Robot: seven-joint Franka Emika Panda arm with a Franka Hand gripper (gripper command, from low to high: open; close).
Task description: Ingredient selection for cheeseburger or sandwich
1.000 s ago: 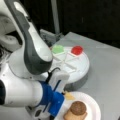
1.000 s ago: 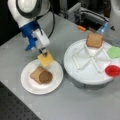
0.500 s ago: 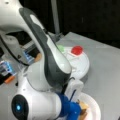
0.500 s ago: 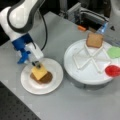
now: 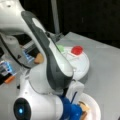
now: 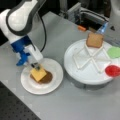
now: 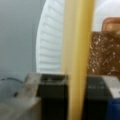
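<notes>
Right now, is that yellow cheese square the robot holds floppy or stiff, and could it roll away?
The yellow-orange cheese square probably is stiff: in the wrist view it stands edge-on between the gripper jaws as a straight band, without sagging. It likely won't roll, being flat with corners. It looks thin, so probably light, held over the dark brown round patty on the small white plate.

A plain grey surface [image 6: 75, 105] fills part of both front views, matte and evenly lit. In a front view its near edge gives way to a dark perforated board [image 6: 15, 107] at the bottom left. Behind the surface the backdrop [image 5: 95, 17] is black and featureless; a pale vertical post [image 5: 55, 16] rises against it. At the far edge sits grey equipment [image 6: 86, 17] with a small orange object [image 6: 81, 28] beside it.
</notes>
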